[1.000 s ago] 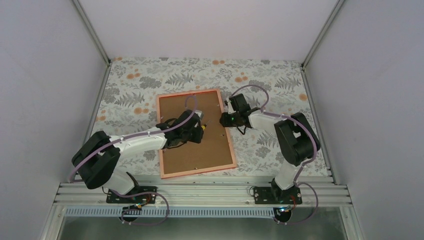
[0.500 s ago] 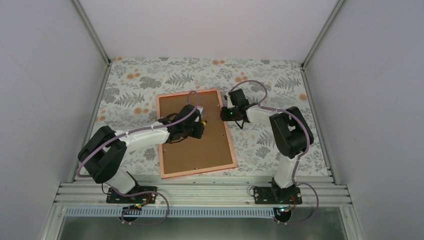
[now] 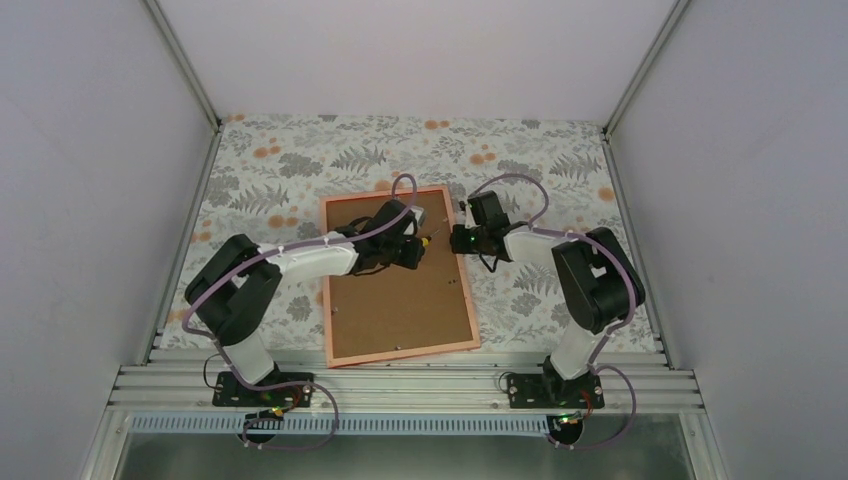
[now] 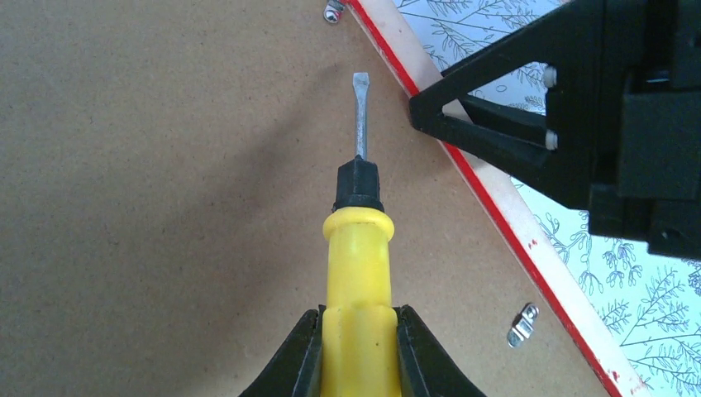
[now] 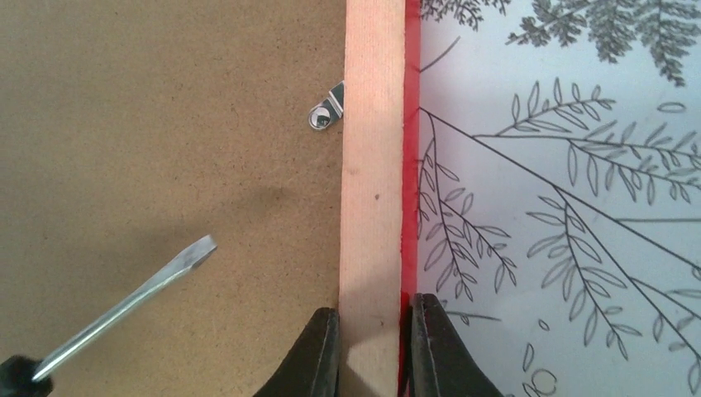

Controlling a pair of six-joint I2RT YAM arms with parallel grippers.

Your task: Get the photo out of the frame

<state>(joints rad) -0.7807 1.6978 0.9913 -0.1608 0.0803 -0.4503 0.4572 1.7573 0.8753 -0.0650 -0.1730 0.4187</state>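
The frame [image 3: 398, 275] lies face down on the table, its brown fibreboard backing [image 4: 165, 165] up and its red edge [image 5: 411, 124] showing. The photo is hidden under the backing. My left gripper [image 4: 358, 318] is shut on a yellow-handled screwdriver [image 4: 357, 248], whose flat blade [image 4: 360, 107] hovers over the backing close to the right rail. My right gripper [image 5: 372, 318] is shut across that pale right rail [image 5: 372, 165], one finger on the backing side and one on the red outer side. From above, the two grippers [image 3: 415, 243] [image 3: 458, 238] face each other near the frame's upper right corner.
Small metal turn clips [image 5: 326, 107] [image 4: 522, 324] sit on the backing along the right rail. A floral cloth [image 3: 560, 170] covers the table. White walls [image 3: 90, 150] close in three sides. An aluminium rail [image 3: 400, 385] runs along the near edge.
My right gripper has closed onto the frame's right rail. The left arm has carried the screwdriver right and farther back, and the frame has shifted slightly to the right.
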